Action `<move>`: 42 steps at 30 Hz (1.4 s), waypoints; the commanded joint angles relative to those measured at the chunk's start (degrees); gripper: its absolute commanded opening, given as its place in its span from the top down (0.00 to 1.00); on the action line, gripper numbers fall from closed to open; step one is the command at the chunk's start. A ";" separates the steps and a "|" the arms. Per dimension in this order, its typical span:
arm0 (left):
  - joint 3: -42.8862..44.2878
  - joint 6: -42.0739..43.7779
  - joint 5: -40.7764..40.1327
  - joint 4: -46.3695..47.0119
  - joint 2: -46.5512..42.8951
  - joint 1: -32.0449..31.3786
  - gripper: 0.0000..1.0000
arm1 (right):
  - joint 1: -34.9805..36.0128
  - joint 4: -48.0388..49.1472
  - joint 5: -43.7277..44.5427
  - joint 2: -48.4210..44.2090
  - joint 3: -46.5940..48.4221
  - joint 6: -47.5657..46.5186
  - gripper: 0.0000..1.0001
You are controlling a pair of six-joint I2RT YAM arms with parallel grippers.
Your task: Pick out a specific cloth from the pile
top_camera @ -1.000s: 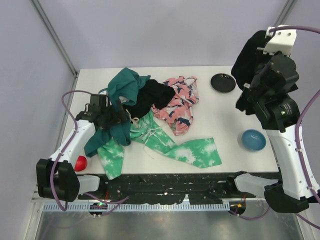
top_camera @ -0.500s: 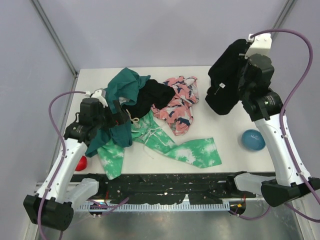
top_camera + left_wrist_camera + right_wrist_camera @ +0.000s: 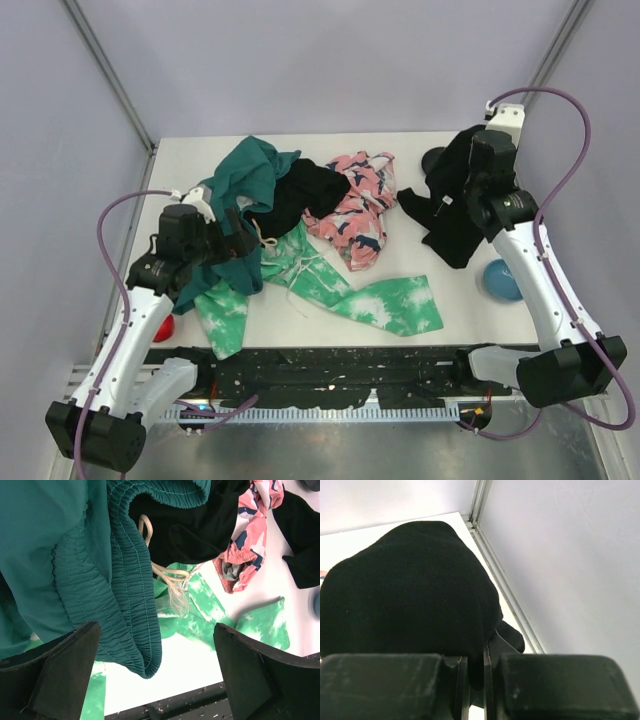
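The cloth point(image 3: 455, 215) hangs at the right side of the table point(image 3: 450, 300), apart from the pile point(image 3: 300, 230), gripped at its top by the right arm.

At the far left, a small red object point(image 3: 163, 326) lies near the table's front edge. Well behind and to the right of it, the left gripper point(image 3: 235, 240) hovers over the pile's left side with its fingers spread wide and nothing between them. In its wrist view the left gripper point(image 3: 157, 675) frames the ribbed waistband of the teal cloth point(image 3: 90, 565) and a pale drawstring point(image 3: 167, 577).

The teal cloth point(image 3: 245, 175) lies along the pile's left and rear. The green-and-white tie-dye cloth point(image 3: 340, 285) stretches from under it toward the front. The other black cloth point(image 3: 305, 190) sits in the middle, touching the teal cloth, and the pink floral cloth point(image 3: 360, 210) lies against its right side.

Right of the pile, bare table separates it from the hanging garment. A small pale speck on the fabric may be its label, though it is too small to be sure. The right gripper point(image 3: 476, 672) has its fingers pressed together on a fold of the black fabric point(image 3: 410, 590), which bulges above them.

A black bowl point(image 3: 433, 158) shows partly behind the garment, and a blue bowl point(image 3: 497, 280) sits near the front right, partly hidden by the right arm.
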 commanded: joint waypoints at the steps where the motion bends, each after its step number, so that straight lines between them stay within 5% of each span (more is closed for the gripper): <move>1: -0.88 0.86 2.31 1.45 -0.75 -0.21 0.00 | -1.97 7.11 -1.88 1.67 -0.40 5.42 0.95; 9: -3.16 0.34 3.20 2.51 -3.03 -0.21 0.00 | -3.38 12.39 -13.04 6.33 -12.08 18.06 0.95; 18: -5.19 -0.28 3.29 2.60 -5.14 -0.30 0.00 | -4.61 9.58 -11.82 20.04 -15.17 21.42 0.93; 22: -4.31 -0.10 3.11 0.93 -5.84 -0.30 0.00 | -5.49 5.99 -13.13 19.09 -12.72 21.34 0.60; 23: -4.22 -0.28 3.02 0.75 -6.28 -0.21 0.00 | -5.40 4.32 -13.23 17.51 -12.01 19.59 0.49; 25: -4.48 -0.63 3.11 0.75 -7.51 -0.21 0.00 | -5.40 -0.84 -11.56 15.05 -8.68 18.44 0.08; 26: -4.75 -0.89 2.94 0.75 -8.12 -0.30 0.00 | -5.49 -2.53 -9.99 14.08 -6.58 18.26 0.05; 36: -5.36 -2.56 0.13 -3.47 -15.59 -0.21 0.00 | -5.49 -7.13 -13.04 -18.76 -16.56 21.07 0.05; 42: -5.63 -3.53 -2.86 -5.93 -19.38 -0.21 0.00 | -5.49 -5.27 -18.58 -30.30 -22.99 20.02 0.05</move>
